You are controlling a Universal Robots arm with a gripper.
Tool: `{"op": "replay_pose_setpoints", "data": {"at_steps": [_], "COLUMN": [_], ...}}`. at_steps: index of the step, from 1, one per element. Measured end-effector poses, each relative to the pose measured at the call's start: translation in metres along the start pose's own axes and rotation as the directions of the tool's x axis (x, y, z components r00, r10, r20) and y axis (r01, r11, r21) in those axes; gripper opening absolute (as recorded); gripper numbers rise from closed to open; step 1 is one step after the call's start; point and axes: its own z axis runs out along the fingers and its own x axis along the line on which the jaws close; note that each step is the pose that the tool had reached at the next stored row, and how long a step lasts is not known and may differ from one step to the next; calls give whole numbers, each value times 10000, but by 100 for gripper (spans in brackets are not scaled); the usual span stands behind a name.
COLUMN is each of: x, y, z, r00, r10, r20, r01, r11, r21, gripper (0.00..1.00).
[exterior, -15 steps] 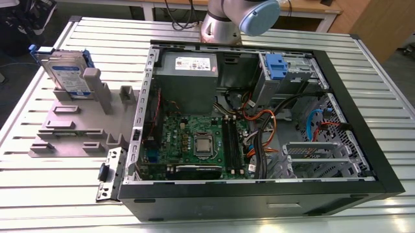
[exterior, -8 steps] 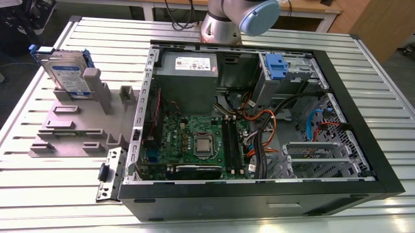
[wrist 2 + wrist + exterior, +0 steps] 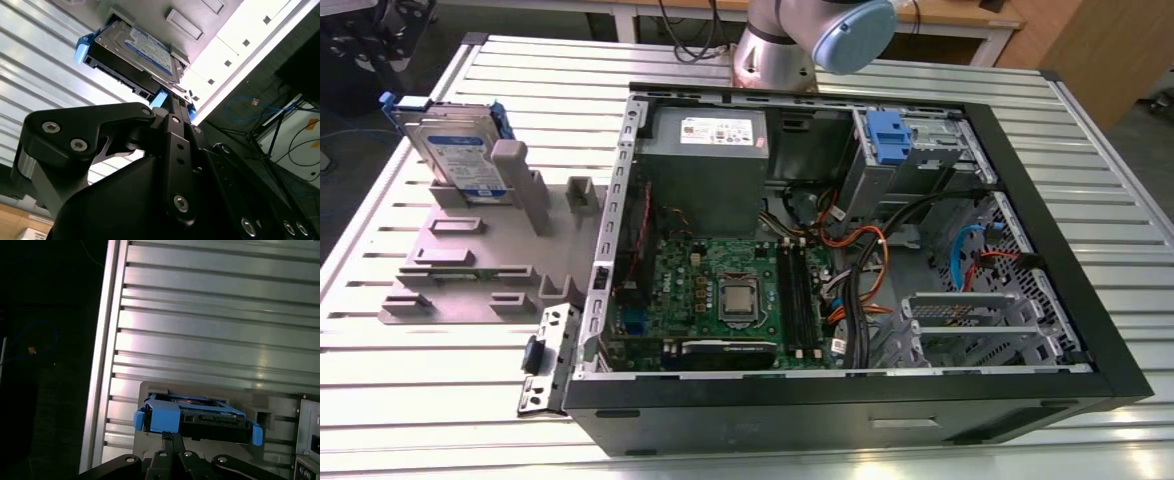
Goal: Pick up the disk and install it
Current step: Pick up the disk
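Second wrist view: jaws of gripper (image 3: pixel 173 107) are seen pressed together, nothing gripped; disk (image 3: pixel 142 47) is seated in grey holder (image 3: pixel 467 270).

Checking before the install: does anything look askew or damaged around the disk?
Nothing stands out. The disk stands on edge in the grey holder beside the open computer case, showing no damage, and the pincer is close by it.

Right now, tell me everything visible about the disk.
The disk is a flat silver-grey metal drive with a white-and-blue label, framed by a bright blue plastic bracket. It stands on edge, leaning slightly, in the grey holder on the slatted table, to the exterior view's left of the open computer case. Nothing grips it.
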Motion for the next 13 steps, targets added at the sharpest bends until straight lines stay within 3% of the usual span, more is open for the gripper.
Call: {"op": "replay_pose_setpoints", "data": {"at_steps": [3, 6, 13], "x": [0, 0, 0], "y": [0, 0, 0], "z": [1, 1, 3], "r00": [9986, 9943, 9796], "r10": [-537, -1065, -2007], "r20": [-24, -50, -96], "r01": [537, 1065, 2007], "r11": [9986, 9943, 9796], "r21": [15, 29, 51], "gripper": [11, 11, 11]}}
